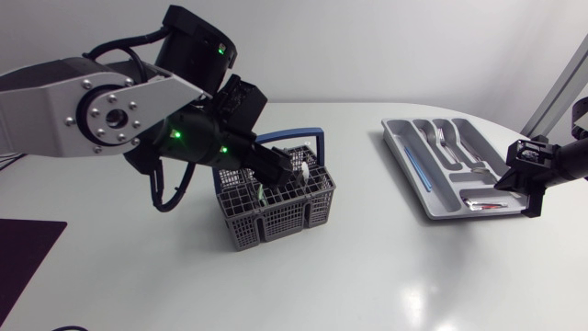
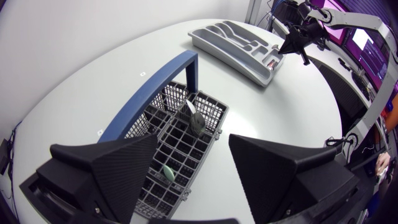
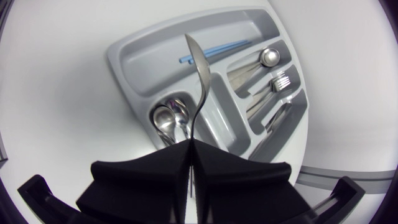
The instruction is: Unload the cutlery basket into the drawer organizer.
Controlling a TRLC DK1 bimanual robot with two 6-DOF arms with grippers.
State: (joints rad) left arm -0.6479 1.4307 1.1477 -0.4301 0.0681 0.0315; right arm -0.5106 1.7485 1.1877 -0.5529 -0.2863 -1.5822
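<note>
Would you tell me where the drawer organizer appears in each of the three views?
Head view: the drawer organizer lies at the right of the table, by the right gripper.
Left wrist view: drawer organizer far ahead of the fingers, beyond the basket.
Right wrist view: drawer organizer directly beneath the right gripper.
Shared landmark: the right gripper above the organizer.

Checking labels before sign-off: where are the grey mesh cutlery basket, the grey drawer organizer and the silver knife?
Grey mesh cutlery basket with blue handle point(image 1: 276, 221): head view, front wall.
Grey plastic drawer organizer point(image 3: 146, 68): right wrist view, bare long compartment.
Silver table knife point(image 3: 201, 78): right wrist view, mid-blade.
</note>
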